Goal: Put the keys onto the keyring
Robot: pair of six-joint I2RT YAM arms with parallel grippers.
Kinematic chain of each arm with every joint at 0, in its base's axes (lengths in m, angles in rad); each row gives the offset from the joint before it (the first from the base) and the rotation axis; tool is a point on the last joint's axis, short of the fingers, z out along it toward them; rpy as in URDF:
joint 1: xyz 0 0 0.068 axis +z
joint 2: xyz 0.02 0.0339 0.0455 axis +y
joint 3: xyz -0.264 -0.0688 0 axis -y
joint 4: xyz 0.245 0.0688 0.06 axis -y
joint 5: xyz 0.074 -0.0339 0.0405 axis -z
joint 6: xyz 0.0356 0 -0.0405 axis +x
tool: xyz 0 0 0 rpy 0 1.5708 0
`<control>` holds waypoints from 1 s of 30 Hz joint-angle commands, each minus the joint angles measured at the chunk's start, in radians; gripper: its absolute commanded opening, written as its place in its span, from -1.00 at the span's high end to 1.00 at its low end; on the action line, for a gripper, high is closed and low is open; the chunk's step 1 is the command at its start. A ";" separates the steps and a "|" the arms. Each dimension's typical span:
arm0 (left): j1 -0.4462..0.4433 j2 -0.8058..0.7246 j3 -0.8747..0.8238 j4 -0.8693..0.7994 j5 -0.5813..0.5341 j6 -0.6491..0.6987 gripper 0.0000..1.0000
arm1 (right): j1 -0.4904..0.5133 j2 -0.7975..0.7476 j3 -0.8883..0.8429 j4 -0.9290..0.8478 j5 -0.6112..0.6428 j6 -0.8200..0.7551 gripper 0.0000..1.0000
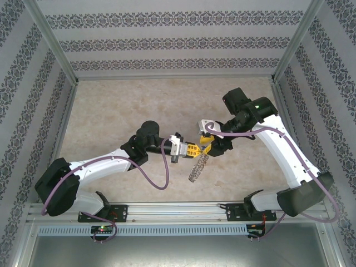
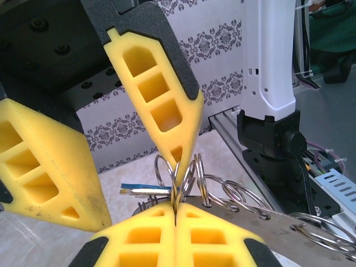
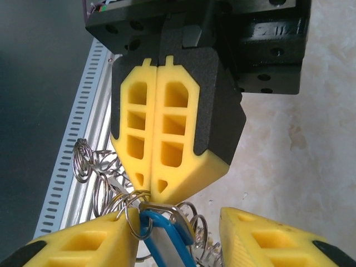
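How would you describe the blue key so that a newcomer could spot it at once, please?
Over the middle of the table, the two grippers meet. The left gripper is shut on the keyring, and the blue key sits just beyond its tips, between the open fingers of the right gripper. It is the one blue piece among grey wire loops and yellow fingers.

Two white-shelled robot arms, left arm point(image 1: 105, 166) and right arm point(image 1: 285, 153), have black joint housings and black bases on the slotted aluminium rail point(image 1: 178, 210). A purple cable point(image 1: 158, 181) loops above that rail. The left gripper point(image 2: 175, 210) and right gripper point(image 3: 178, 217) carry yellow, window-cut wedge fingers point(image 3: 167, 139) backed in black.
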 commanded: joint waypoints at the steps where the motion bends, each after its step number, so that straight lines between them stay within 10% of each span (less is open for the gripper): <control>1: -0.002 0.014 0.025 0.002 0.003 -0.004 1.00 | 0.017 -0.008 0.018 -0.086 0.007 -0.030 0.12; 19: -0.016 0.020 0.056 -0.139 0.051 0.129 1.00 | 0.018 0.028 0.092 -0.088 0.020 -0.031 0.15; 30: -0.016 0.053 0.037 0.034 -0.055 -0.020 0.95 | 0.020 0.063 0.108 -0.101 -0.012 -0.043 0.54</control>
